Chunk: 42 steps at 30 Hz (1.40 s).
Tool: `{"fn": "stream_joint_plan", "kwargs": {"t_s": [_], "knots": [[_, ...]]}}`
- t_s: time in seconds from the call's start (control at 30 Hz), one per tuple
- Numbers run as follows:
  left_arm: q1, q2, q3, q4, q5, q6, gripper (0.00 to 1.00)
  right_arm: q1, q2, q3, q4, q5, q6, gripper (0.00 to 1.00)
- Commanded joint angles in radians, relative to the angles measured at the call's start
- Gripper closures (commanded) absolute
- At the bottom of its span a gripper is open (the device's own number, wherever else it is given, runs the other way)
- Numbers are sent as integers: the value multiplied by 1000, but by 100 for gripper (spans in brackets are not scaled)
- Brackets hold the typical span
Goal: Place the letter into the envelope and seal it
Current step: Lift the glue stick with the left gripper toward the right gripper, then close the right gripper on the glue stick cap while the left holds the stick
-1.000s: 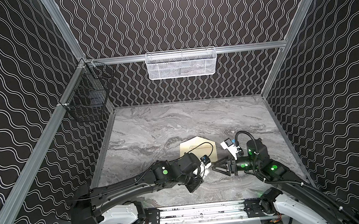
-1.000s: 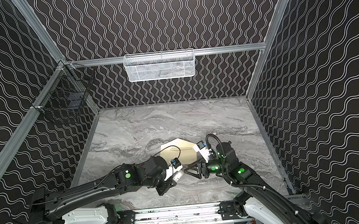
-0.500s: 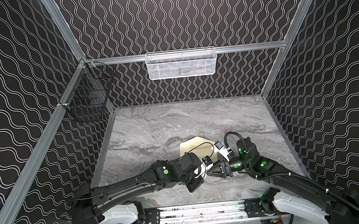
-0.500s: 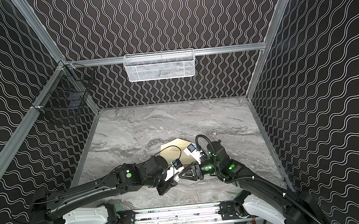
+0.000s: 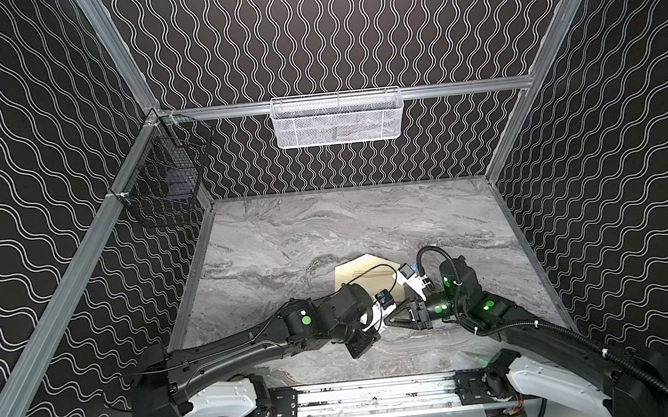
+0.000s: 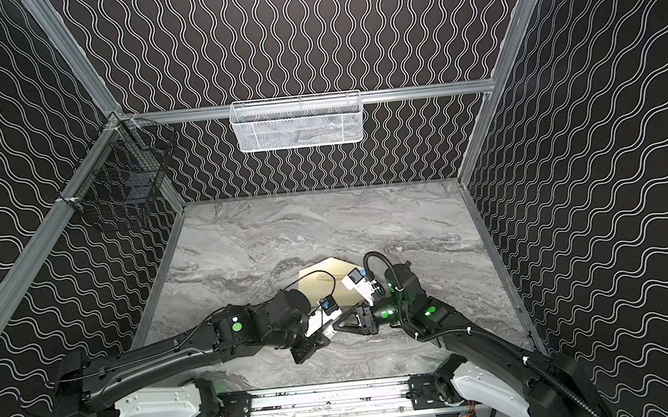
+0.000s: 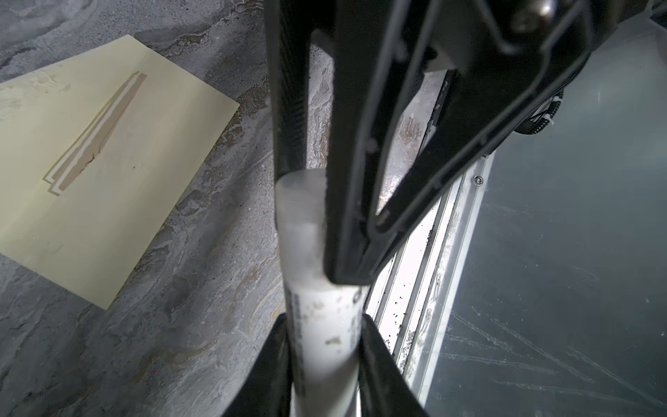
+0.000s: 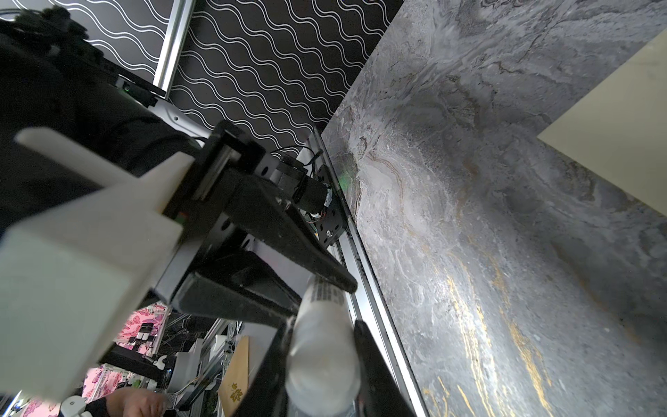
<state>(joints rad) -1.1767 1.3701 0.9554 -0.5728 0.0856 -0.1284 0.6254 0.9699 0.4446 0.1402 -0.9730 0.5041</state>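
— Where do we find the long pale cream paper envelope (image 5: 351, 276)?

— We see it lying flat on the grey marble-patterned tabletop (image 5: 306, 237). In both top views it sits just behind the two grippers, its pointed end toward the back wall (image 5: 327, 30). The left wrist view shows a narrow tan strip (image 7: 103, 137) running along the middle of its face. What that strip is, we cannot tell.

— And what do we make of the left gripper (image 7: 322, 321)?

— We find it closed on the small white cylindrical stick (image 7: 319, 346). Its two black fingers (image 7: 375, 346) press the printed body from either side.

— And the right gripper (image 8: 321, 325)?

— We see it clamped on that stick too, at the frosted translucent cap (image 8: 325, 353). In its own wrist view the jaws sit against both sides of the cap.

— How do the two stand to each other?

— We see them tip to tip, facing one another near the front edge of the table, with the stick level between them. The envelope lies near but apart from the stick.

— What else do we note?

— We note a white mesh basket (image 5: 336, 119) on the back rail and a black wire basket (image 5: 162, 180) on the left wall.
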Motion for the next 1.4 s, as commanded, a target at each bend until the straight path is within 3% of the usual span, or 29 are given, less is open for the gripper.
{"fn": "stream_joint_plan", "kwargs": {"t_s": [0.0, 0.2, 0.27, 0.33, 0.5, 0.63, 0.73, 1.13, 1.2, 1.3, 1.37], "knots": [[1, -7, 7, 28, -18, 11, 86, 2, -5, -2, 62, -26, 23, 81], [1, -49, -27, 104, -32, -45, 32, 1, -14, -4, 88, 9, 66, 84], [0, -62, -56, 160, -12, -66, 24, 2, -14, -4, 100, 18, 80, 84], [1, -73, -79, 193, -6, -73, 24, 2, -7, 1, 104, 18, 82, 85], [1, -110, -129, 227, -33, -86, 34, 1, 6, 15, 97, 10, 77, 85], [1, -115, -142, 235, -43, -88, 49, 1, 13, 16, 110, 3, 85, 86], [1, -103, -145, 228, -48, -88, 51, 1, 15, 19, 108, 5, 87, 86], [1, -129, -139, 211, -82, -76, 87, 1, 5, 15, 105, 4, 88, 84], [1, -135, -136, 204, -86, -73, 92, 1, 0, 27, 76, 3, 63, 77], [2, -149, -131, 193, -86, -58, 98, 1, -14, 79, -67, 31, -39, 46], [1, -161, -130, 192, -61, -31, 100, 1, -22, 137, -199, 76, -150, 34]]}}
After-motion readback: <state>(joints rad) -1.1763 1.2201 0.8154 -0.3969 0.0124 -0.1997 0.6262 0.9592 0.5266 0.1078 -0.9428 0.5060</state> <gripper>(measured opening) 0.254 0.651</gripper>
